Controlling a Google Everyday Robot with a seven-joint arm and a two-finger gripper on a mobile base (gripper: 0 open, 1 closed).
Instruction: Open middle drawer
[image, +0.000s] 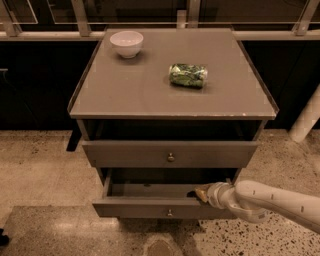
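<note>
The middle drawer (150, 207) is a grey flat front with a small round brass knob (170, 213). It stands pulled out from the cabinet, and its plain grey inside (150, 190) shows. My gripper (200, 194) is at the right part of the drawer's top front edge, reaching just inside the drawer. My white arm (270, 202) comes in from the lower right.
The drawer above (170, 153) has its own brass knob and sits slightly forward. On the cabinet top (135, 90) are a white bowl (126, 43) and a green can lying on its side (188, 75). Speckled floor (40, 170) surrounds the cabinet. A white post (306, 122) stands at the right.
</note>
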